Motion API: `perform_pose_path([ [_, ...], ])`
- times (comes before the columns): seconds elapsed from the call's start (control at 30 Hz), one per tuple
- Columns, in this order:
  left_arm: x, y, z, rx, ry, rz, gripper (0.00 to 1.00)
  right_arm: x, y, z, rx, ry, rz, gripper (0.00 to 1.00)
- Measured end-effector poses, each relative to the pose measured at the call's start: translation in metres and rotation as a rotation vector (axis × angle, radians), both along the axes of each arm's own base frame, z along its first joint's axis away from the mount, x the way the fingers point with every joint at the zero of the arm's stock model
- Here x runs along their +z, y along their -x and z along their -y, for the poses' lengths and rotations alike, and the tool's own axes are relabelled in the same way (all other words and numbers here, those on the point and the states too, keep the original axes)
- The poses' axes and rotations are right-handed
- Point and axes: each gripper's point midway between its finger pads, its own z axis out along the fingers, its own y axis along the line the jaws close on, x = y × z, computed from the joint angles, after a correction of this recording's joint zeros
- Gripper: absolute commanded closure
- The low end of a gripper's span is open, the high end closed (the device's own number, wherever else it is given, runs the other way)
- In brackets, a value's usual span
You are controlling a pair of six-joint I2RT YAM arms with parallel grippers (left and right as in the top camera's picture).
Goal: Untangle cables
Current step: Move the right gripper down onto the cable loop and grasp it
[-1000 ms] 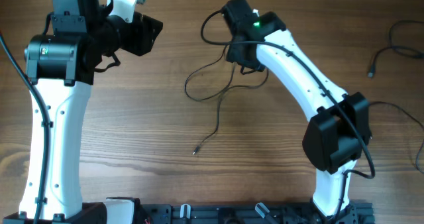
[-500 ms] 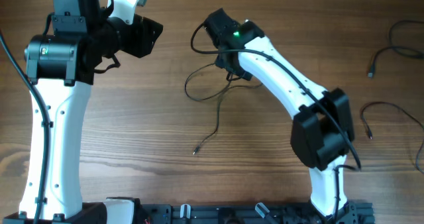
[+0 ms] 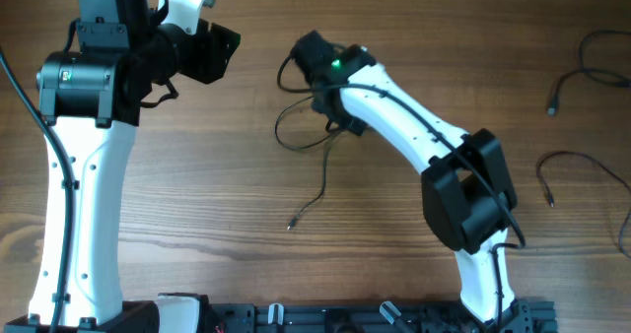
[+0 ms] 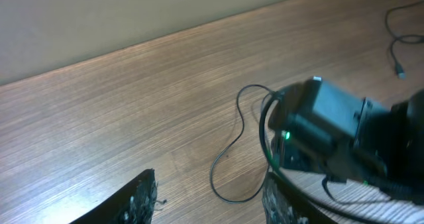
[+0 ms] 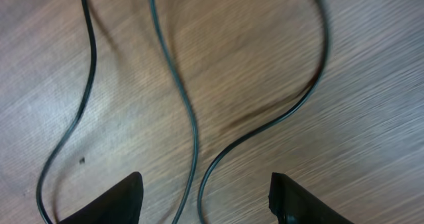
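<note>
Now: right fingers over the central cable, nothing gripped

Landmark for all positions: the central cable (image 3: 321, 170), a thin black wire lying on the worktop (image 3: 197, 205). It is looped at its far end, with one long tail running back to a small plug end (image 3: 292, 223).

Right gripper (image 5: 207, 201): directly above the loops of the central cable. Fingers spread, nothing pinched. The right wrist view shows three runs of the wire on the wood below. Two of them converge almost to touching in the gap between the fingers.

Left gripper (image 4: 209, 197): well apart from the central cable, off to its left. Fingers spread, empty.

Two other cables (image 3: 592, 72): well apart from the central cable, to its right, lying as separate loose strands.

Judgement: the step in hand is picking one strand out of the loops.

Risks:
- Closing where the two runs converge would likely catch both. A pull would then tighten the crossing instead of opening it.
- The wire is very thin and lies flat on the wood. The fingers may close over it and miss, or scrape the worktop if driven lower.
- A lift from the loops drags the free tail, and the plug end may snag in a loop.
- The wrist view is blurred, so I cannot tell which run crosses over which. A wrong pick means a regrasp.
</note>
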Motion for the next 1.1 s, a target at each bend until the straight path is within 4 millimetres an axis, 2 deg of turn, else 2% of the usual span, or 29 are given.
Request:
perform_pose_path([
  [0.13,0.000,0.000,-0.001,0.006,-0.005,0.001,0.47,-0.015,0.018,-0.009,-0.003,-0.002,-0.037,0.35],
  [0.3,0.000,-0.001,-0.002,0.009,-0.008,0.001,0.47,-0.022,0.031,-0.017,-0.013,-0.013,-0.060,0.34],
  [1.1,-0.003,0.002,-0.002,0.009,-0.010,-0.014,0.47,-0.023,0.029,-0.024,-0.054,-0.054,-0.048,0.34],
])
